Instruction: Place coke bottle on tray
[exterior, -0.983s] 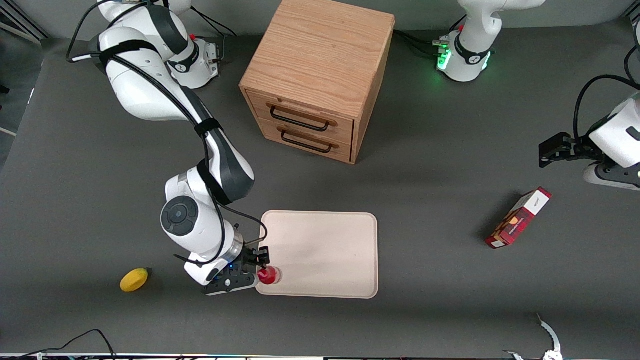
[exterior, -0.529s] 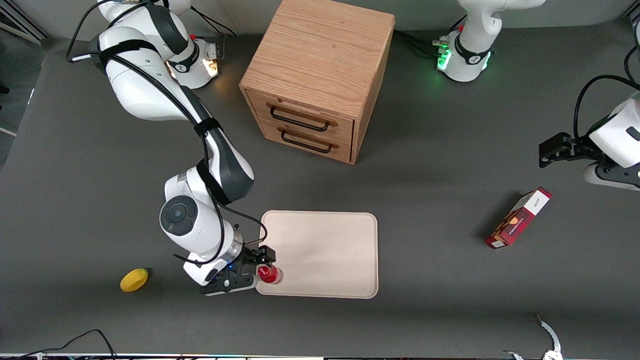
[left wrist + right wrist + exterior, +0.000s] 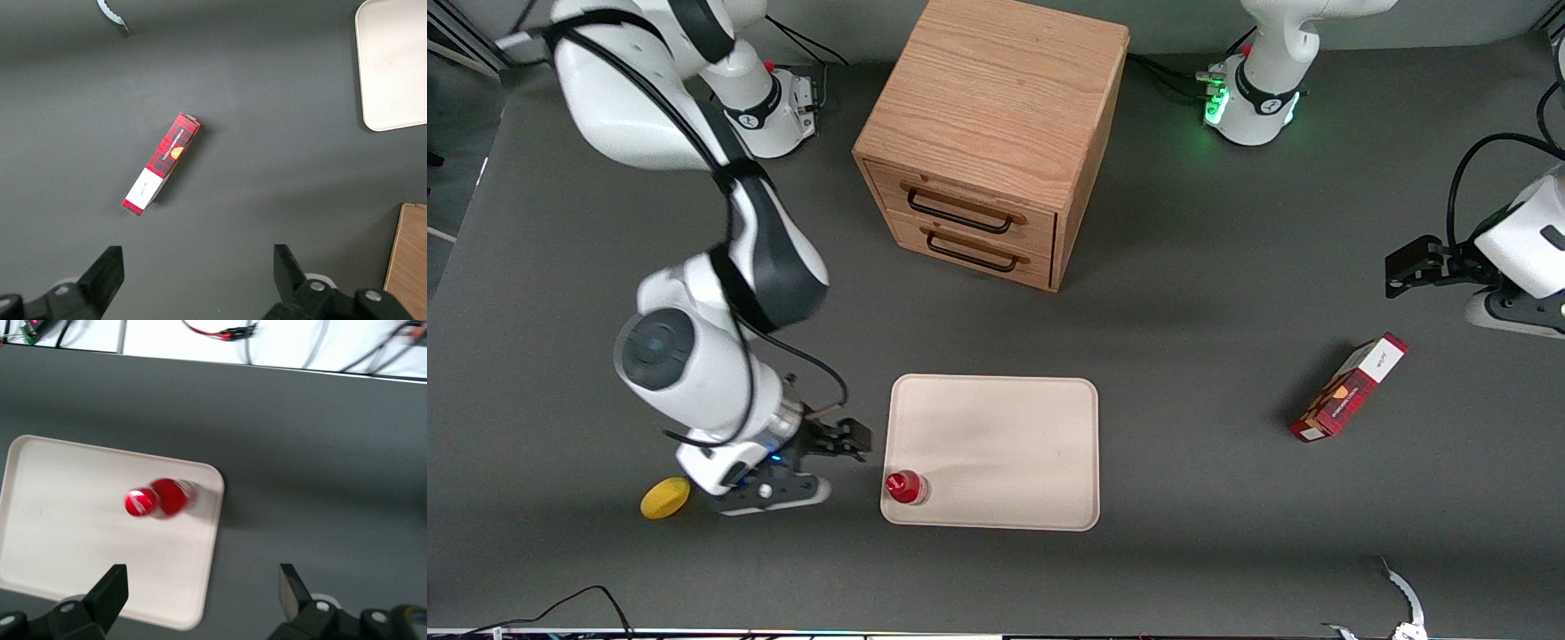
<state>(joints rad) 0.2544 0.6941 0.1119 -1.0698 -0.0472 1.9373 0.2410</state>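
- Front view: the small red coke bottle with its red cap stands upright on the large flat beige tray with rounded corners and a low rim, in the tray corner that lies nearest the front camera and toward the working arm's end of the worktop. Its long axis is vertical, so the cap faces up. The black two-finger end effector is off the tray, just beside that same corner, apart from the bottle and holding nothing. The bottle lies sideways from it, toward the tray's middle and slightly nearer the camera. The fingers look spread. I judge the placing done, so the next move turns only on backing away from the tray corner without brushing the bottle. A small yellow lemon-shaped fruit rests on the dark grey worktop, farther from the tray than the end effector is.
- Right wrist view: the end effector is released and empty, its two black fingers wide apart. The coke bottle shows cap-on inside the tray, close to a rounded corner of it, with clear space between bottle and fingers.
- Left wrist view: only an edge of the tray shows; the bottle is not visible.
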